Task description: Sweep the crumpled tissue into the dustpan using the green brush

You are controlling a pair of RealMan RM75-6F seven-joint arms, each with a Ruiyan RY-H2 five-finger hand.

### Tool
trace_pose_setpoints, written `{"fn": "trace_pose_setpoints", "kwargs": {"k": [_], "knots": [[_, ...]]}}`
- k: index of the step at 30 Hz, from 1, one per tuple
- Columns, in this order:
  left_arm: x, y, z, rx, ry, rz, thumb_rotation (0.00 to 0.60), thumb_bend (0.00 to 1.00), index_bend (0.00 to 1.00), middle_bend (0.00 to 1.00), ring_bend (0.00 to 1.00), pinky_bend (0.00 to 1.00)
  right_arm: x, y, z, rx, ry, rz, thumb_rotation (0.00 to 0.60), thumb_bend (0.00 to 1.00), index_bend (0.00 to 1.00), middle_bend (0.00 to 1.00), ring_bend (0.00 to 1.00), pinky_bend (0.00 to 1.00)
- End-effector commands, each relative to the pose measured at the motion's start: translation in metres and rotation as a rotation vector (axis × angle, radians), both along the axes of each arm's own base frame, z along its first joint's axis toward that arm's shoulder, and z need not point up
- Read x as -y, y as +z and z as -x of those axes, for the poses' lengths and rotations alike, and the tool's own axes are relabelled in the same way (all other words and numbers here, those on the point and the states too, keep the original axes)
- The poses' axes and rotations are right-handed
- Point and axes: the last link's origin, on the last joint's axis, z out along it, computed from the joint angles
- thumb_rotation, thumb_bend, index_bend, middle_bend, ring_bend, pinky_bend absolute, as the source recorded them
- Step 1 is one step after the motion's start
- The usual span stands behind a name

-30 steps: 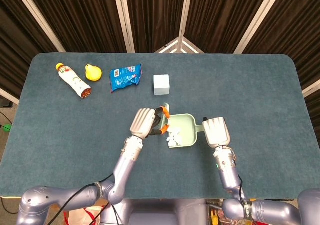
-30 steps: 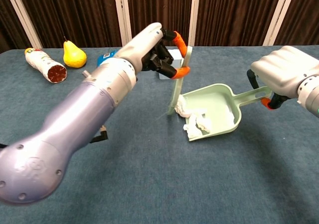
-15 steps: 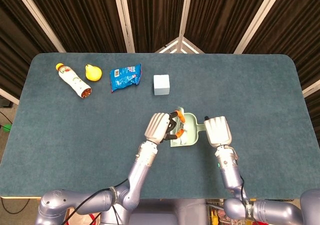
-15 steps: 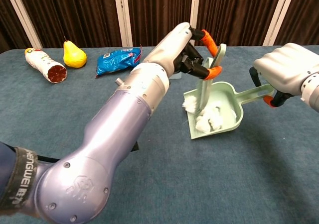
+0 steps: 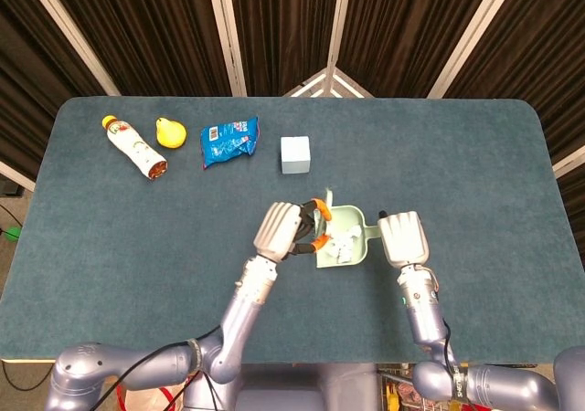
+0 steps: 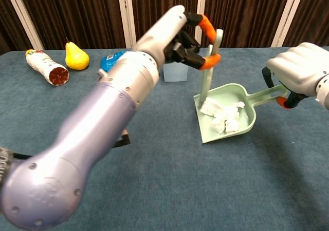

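Chest view: left robot hand [image 6: 177,33] gripping brush [image 6: 208,72].

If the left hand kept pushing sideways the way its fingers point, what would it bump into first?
Probably the dustpan: the left hand holds the green brush at the pan's open edge, with the tissue just beyond. Depth is hard to judge.

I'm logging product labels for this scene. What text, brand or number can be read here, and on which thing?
None can be read.
Blue snack bag: print on its face, too blurred to read.
Bottle: coloured label, too small to read.
Right arm: small dark lettering near the bottom edge of the head view, not legible.
Dustpan, brush, pale box, pear: no markings visible.
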Motion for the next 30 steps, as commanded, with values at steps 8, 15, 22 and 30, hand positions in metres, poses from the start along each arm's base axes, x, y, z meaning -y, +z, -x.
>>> {"fn": "trace_pose_setpoints", "kwargs": {"k": [8,15,22,30], "knots": [[-0.010,0.038,0.017,0.029,0.004,-0.049,0.600,0.52,0.75,1.00,1.00,1.00,-0.005,-0.002,-0.005,-0.006,0.008,-0.007,0.600,0.47,0.44,0.82,0.84,0.82],[-0.014,0.069,0.027,0.027,-0.003,-0.099,0.600,0.52,0.75,1.00,1.00,1.00,-0.012,-0.002,-0.005,-0.031,0.000,-0.024,0.600,0.47,0.00,0.82,0.83,0.82],[-0.014,0.097,0.041,-0.013,-0.007,-0.151,0.600,0.52,0.75,1.00,1.00,1.00,-0.018,0.001,-0.007,-0.043,-0.008,-0.017,0.600,0.47,0.00,0.82,0.83,0.82],[-0.011,0.134,0.074,-0.278,-0.034,-0.263,0.600,0.52,0.75,1.00,1.00,1.00,-0.026,0.015,-0.008,-0.032,-0.001,0.006,0.600,0.47,0.00,0.82,0.83,0.82]]}}
